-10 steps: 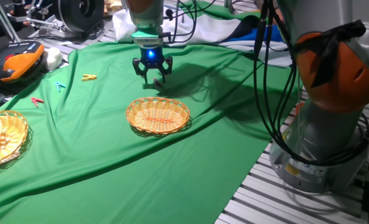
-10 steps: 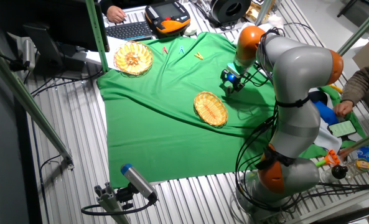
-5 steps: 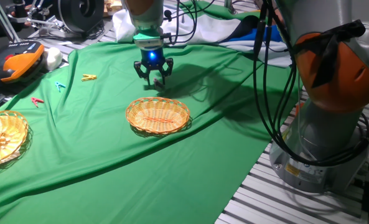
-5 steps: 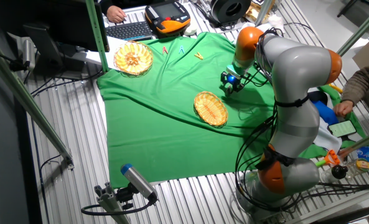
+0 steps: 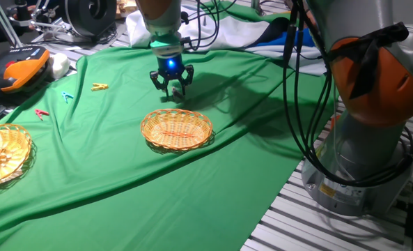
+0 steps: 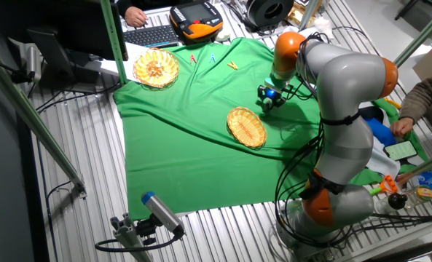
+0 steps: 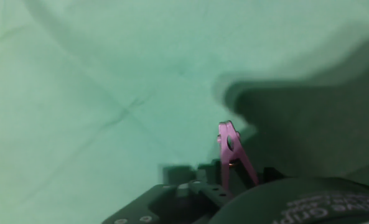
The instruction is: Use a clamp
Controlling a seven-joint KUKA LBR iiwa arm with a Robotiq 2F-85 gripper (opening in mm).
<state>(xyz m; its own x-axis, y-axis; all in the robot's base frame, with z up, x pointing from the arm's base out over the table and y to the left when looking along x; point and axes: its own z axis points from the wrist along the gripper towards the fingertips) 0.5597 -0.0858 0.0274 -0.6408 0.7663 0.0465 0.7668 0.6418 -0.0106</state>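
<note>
- The green cloth (image 5: 192, 181) covered the table, creased into soft folds, with wide bare fabric around the gripper; its near edge gave way to ribbed metal slats.
- The grey and orange arm (image 6: 339, 94) reached over the cloth's far side.
- An oval wicker basket (image 5: 177, 129), tightly woven, sat just in front of the gripper; a second basket (image 5: 1, 153) lay at the left edge.
- The gripper (image 5: 171, 89), black with a blue light, hung low over the cloth, fingers closing around the clamp (image 7: 232, 155), a slim purplish clip standing upright between them.
- A yellow clothespin (image 5: 99, 86) lay well apart to the left.
- Compared with a second earlier, the gripper sat marginally lower and further right.
</note>
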